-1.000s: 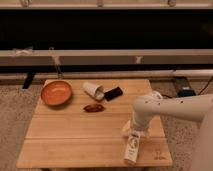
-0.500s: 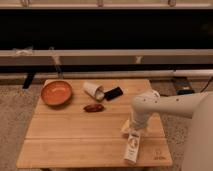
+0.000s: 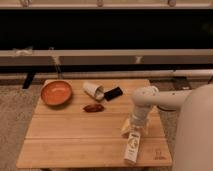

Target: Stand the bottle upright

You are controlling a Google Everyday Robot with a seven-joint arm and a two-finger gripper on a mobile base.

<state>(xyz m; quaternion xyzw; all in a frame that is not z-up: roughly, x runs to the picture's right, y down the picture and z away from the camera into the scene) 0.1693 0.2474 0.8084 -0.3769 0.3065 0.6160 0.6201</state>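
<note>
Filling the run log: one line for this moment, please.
bottle: lying on table, near right | gripper: open, over its far end | upright: no

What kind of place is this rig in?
Likely an indoor office or lab: low wooden table on carpet, window ledge behind, gripper hovering over the lying bottle at the table's front edge.

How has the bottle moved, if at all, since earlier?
No: the bottle lies at the same spot by the front edge of the table. The open gripper hangs at its far end.

Top of bottle hidden under gripper
</note>
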